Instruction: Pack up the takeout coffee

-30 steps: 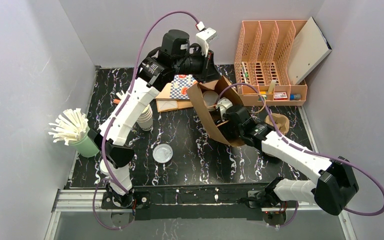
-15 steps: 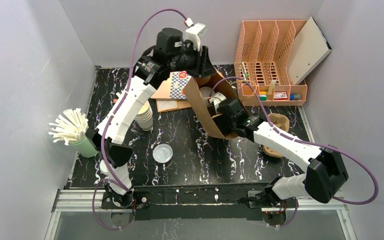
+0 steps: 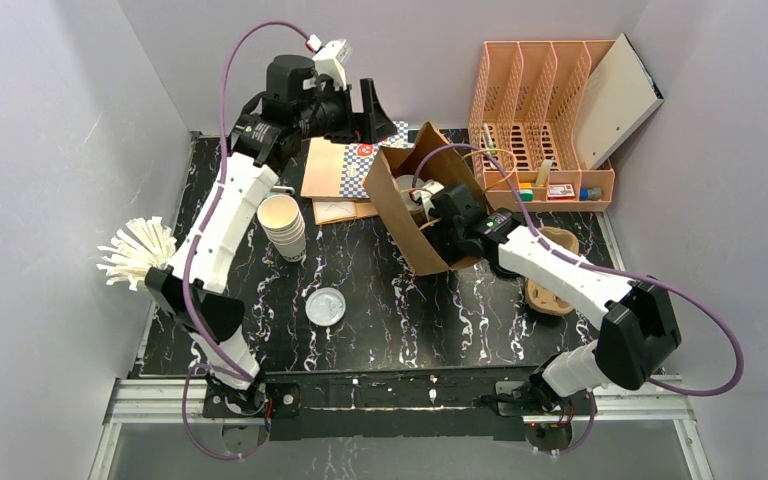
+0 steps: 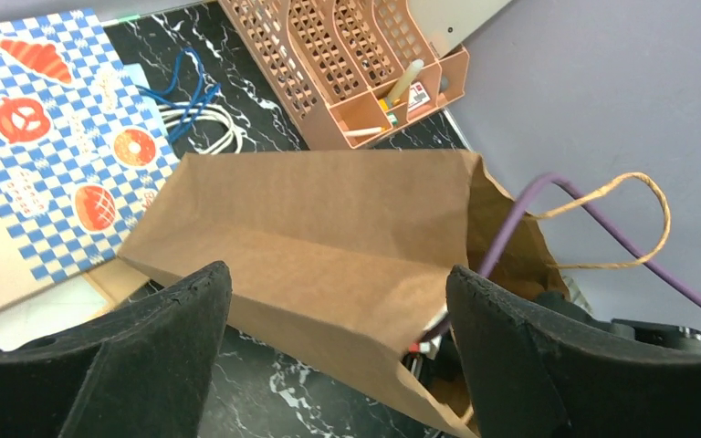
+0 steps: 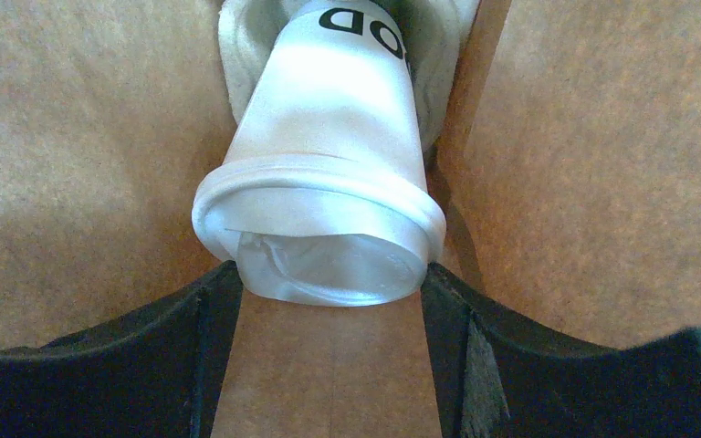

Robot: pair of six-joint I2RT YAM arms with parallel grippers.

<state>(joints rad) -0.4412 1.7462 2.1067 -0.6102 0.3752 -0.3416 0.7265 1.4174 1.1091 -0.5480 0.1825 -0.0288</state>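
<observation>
R gripper (image 5: 329,306): its fingers (image 5: 205,356) are set either side of the white lid (image 5: 324,242) of a pale cup (image 5: 329,100) and pressed against the lid's raised part, so the cup is pinched at its top. Black letters "OD" are printed on the cup wall. The cup is tilted, lid toward the wrist cam, and is held deep inside a brown paper bag (image 5: 73,137), w/ bag walls seen left, right and below. Sth pale and fibrous is seen behind the cup; what it is cannot be told. From the top cam the R arm is reached into the bag's open mouth and the gripper itself is seen there.

L gripper (image 4: 338,283): fingers are spread wide w/ nothing between them. It is held above the bag, apart from it, near the back wall. A twine handle (image 4: 621,219) is seen at the bag's mouth, and a purple cable (image 4: 511,228) is run into it.

Around: the bag is placed mid-table, just in front of an orange file rack (image 3: 540,100). A checked paper sleeve (image 3: 355,165) lies just beside it at the back. A stack of open cups (image 3: 282,222) and a clear lid (image 3: 327,305) are set well apart from it to the L. A bundle of white sticks (image 3: 140,250) is at the L edge, and a brown pulp tray (image 3: 555,270) lies by the R arm.
</observation>
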